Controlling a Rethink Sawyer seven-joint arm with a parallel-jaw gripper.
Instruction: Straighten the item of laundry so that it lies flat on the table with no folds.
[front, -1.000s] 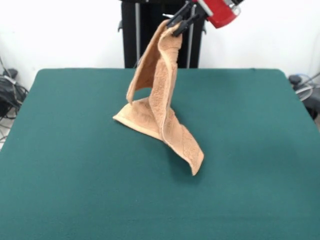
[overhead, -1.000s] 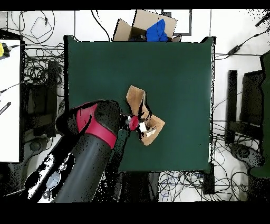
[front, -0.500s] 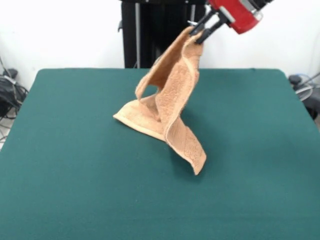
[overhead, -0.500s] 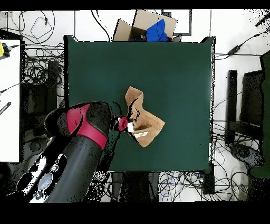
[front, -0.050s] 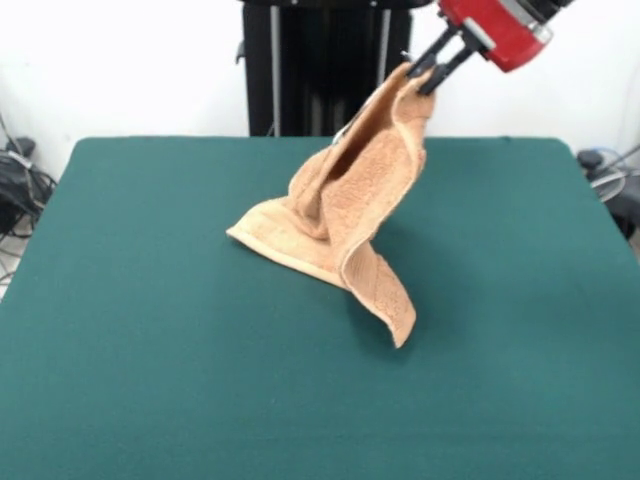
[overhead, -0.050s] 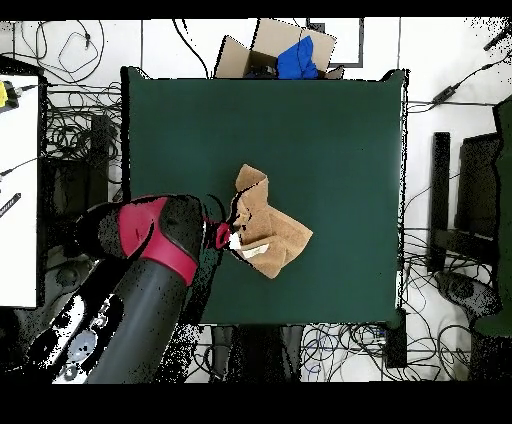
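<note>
The tan terry towel (front, -0.050s: 345, 215) is lifted by one corner, its upper part hanging in a twisted fold while its lower part rests on the green table (front, -0.050s: 150, 380). My gripper (front, -0.050s: 432, 70) is shut on that raised corner, high above the table toward the far right in the front view. One loose corner trails toward the near side (front, -0.050s: 400, 325). From overhead the towel (overhead, -0.050s: 270, 225) lies crumpled near the table (overhead, -0.050s: 330, 120) middle, with the gripper (overhead, -0.050s: 228, 236) at its left edge and a small white patch beside it.
A cardboard box (overhead, -0.050s: 275, 48) holding something blue sits just past the table's far edge in the overhead view. Cables and dark equipment (overhead, -0.050s: 80, 190) surround the table on the floor. The black pedestal (front, -0.050s: 320, 65) stands behind the table.
My gripper has carried the held corner rightward in the front view, left in the overhead view. The towel has stretched out and opened more, while its lower part stayed on the table.
</note>
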